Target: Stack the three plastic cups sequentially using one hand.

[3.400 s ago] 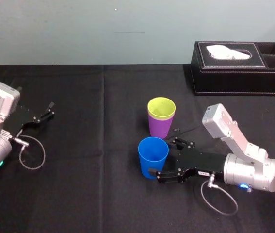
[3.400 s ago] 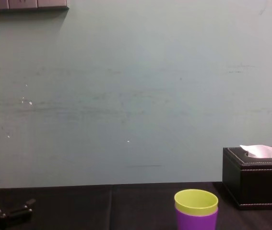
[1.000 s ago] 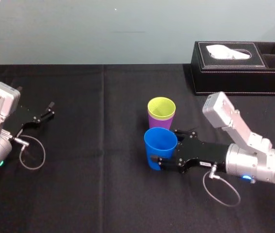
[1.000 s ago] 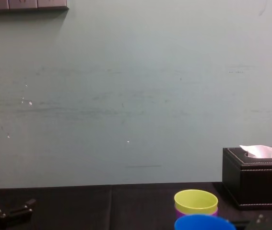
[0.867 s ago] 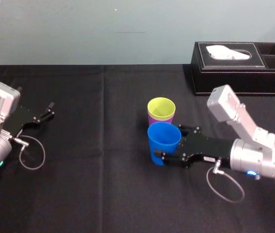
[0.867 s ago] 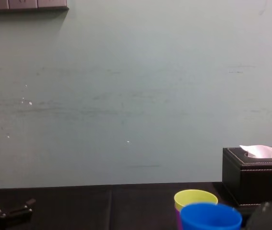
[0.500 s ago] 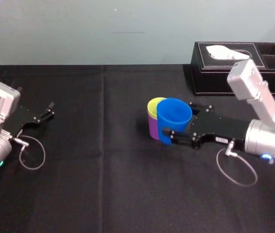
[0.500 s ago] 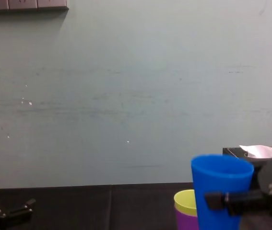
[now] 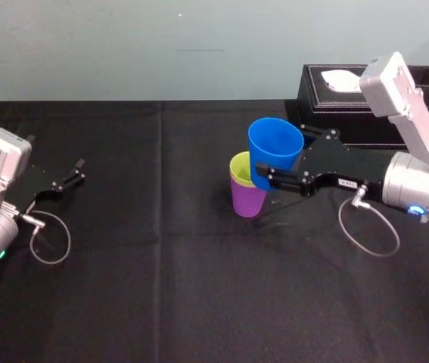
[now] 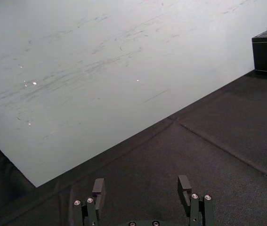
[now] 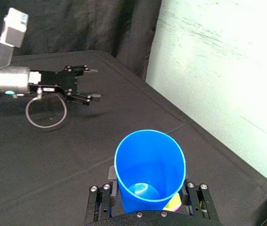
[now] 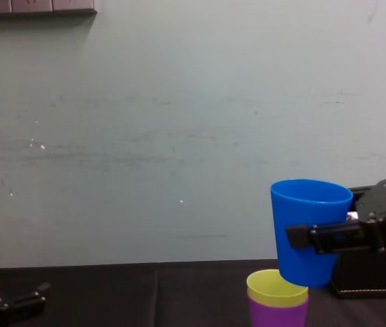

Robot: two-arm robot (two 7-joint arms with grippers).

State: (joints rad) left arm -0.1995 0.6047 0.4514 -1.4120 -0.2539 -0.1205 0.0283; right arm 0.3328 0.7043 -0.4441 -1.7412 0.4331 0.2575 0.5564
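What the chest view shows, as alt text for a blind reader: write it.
The right gripper holds the blue cup upright in the air, just over the yellow-green cup nested in the purple cup on the black table. The left gripper lies open at lower left; a black tissue box stands behind the right gripper.

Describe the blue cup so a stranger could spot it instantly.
Find the black tissue box at the table's far right. Just left of it, the right gripper holds the blue cup. Unlike the nested yellow-green cup and purple cup, it hangs in midair.
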